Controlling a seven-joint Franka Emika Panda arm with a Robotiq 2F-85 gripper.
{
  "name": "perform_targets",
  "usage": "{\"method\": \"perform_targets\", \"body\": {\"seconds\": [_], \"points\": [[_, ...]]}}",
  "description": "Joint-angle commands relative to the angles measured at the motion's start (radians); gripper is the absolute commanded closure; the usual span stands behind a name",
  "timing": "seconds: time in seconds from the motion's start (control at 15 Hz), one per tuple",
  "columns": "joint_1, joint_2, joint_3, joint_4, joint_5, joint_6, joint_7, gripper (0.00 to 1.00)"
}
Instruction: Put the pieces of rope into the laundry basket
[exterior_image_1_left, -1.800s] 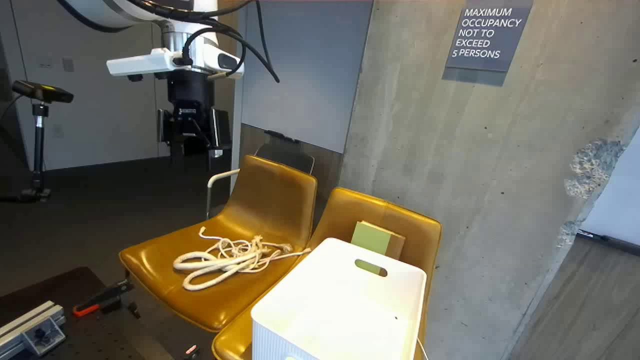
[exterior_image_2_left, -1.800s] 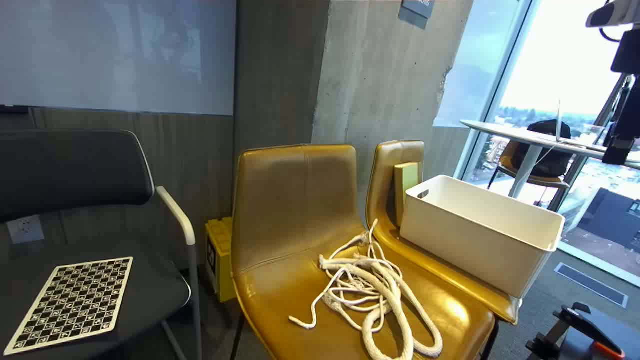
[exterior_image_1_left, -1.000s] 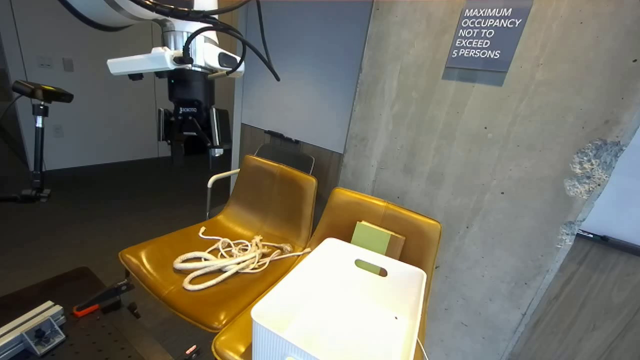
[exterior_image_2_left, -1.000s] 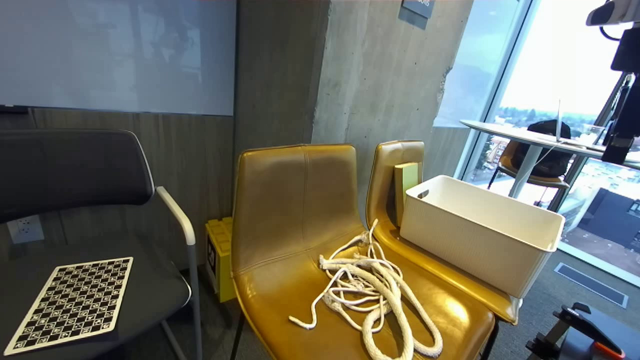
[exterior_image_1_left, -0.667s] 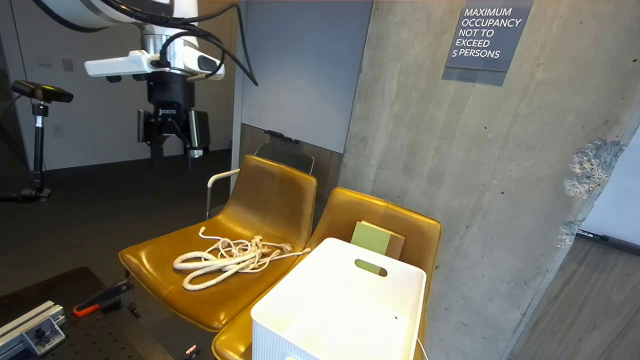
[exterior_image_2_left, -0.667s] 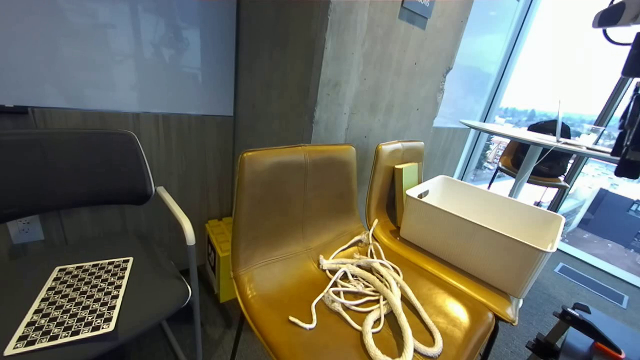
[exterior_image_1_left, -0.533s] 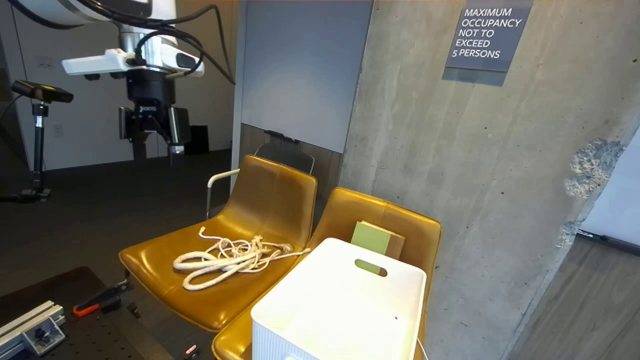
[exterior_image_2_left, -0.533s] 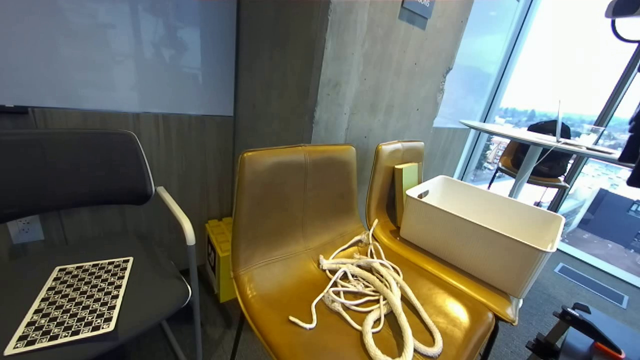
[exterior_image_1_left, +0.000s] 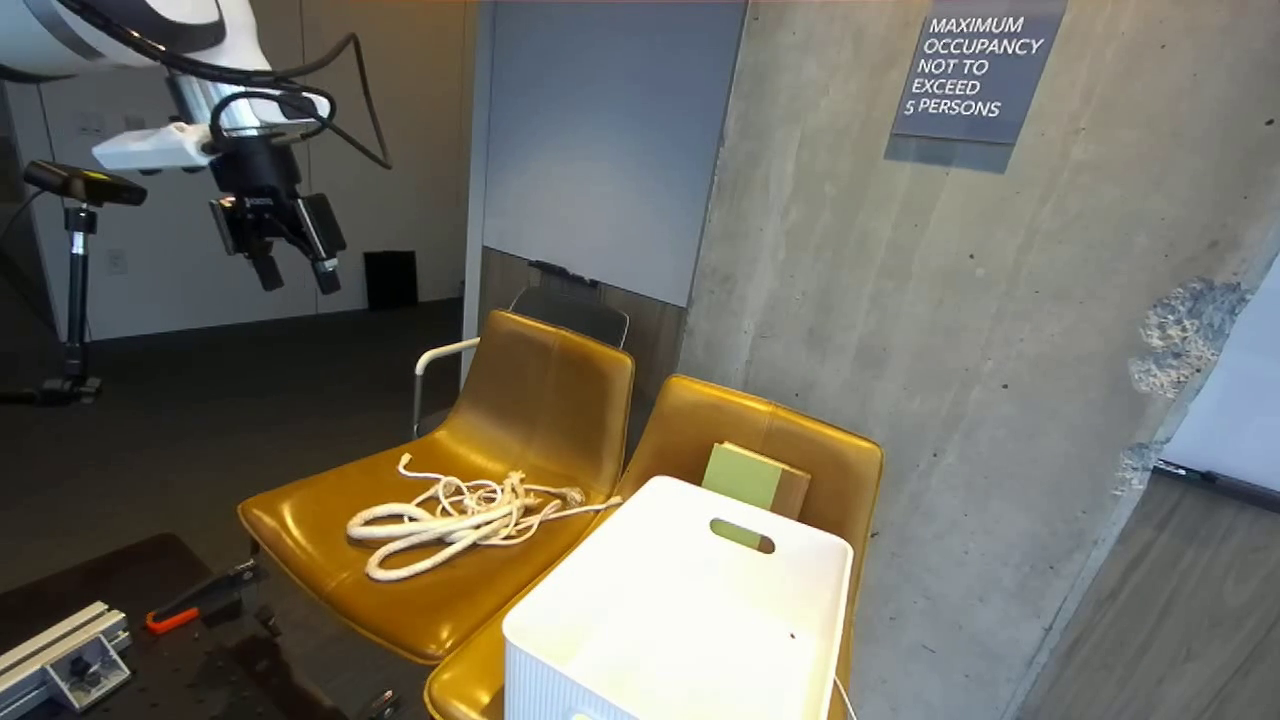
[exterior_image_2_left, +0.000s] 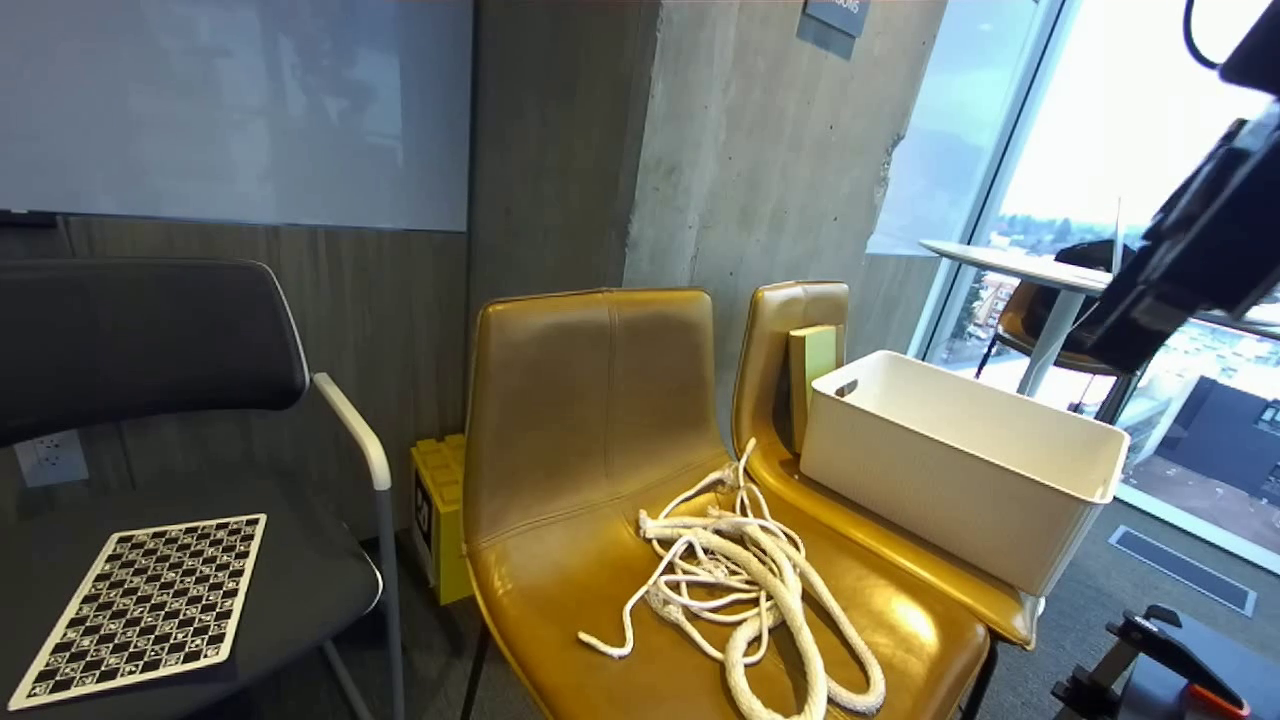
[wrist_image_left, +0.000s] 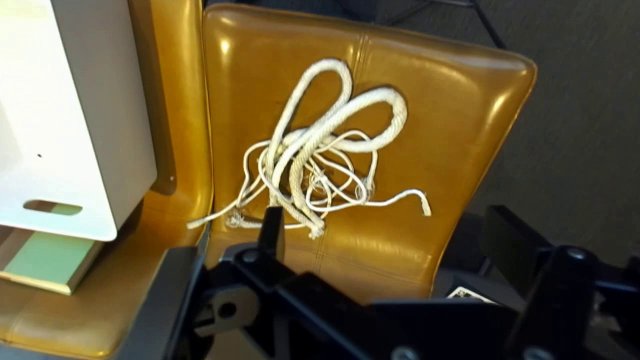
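Note:
Pieces of white rope, thick and thin, lie tangled on the seat of a tan chair; the heap shows in both exterior views (exterior_image_1_left: 475, 522) (exterior_image_2_left: 790, 600) and in the wrist view (wrist_image_left: 345, 112). The white laundry basket (exterior_image_1_left: 570, 680) stands on the neighbouring tan chair; it also shows in an exterior view (exterior_image_2_left: 920, 500) and at the left of the wrist view (wrist_image_left: 107, 100). I see no rope inside it. My gripper (exterior_image_1_left: 299, 283) is open and empty, tilted, high above and apart from the rope. In the wrist view its fingers (wrist_image_left: 387, 220) are wide apart.
A green book (exterior_image_1_left: 743, 475) leans on the chair back behind the basket. A dark bench (exterior_image_1_left: 150, 570) with an orange-handled clamp (exterior_image_1_left: 190, 605) is near the chairs. A black chair (exterior_image_2_left: 150, 340) holds a patterned board (exterior_image_2_left: 150, 600). A concrete wall (exterior_image_1_left: 950, 350) stands behind.
My gripper has moved left in an exterior view, away from above the chair, and has turned from upright to tilted. The rope and basket have not moved.

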Motion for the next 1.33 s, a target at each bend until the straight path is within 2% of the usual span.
{"method": "perform_targets", "body": {"seconds": [0.0,0.13,0.33,0.67,0.93,1.27], "points": [[-0.042,0.241,0.025,0.133,-0.111,0.142,0.052,0.00],[-0.033,0.361,0.021,0.186,-0.181,0.196,0.083,0.00],[0.009,0.560,-0.029,0.283,-0.289,0.225,0.123,0.00],[0.136,0.866,-0.193,0.455,-0.434,0.259,0.170,0.00],[0.193,1.064,-0.309,0.632,-0.443,0.264,0.143,0.00],[0.206,1.241,-0.385,0.822,-0.415,0.252,0.104,0.00]]}}
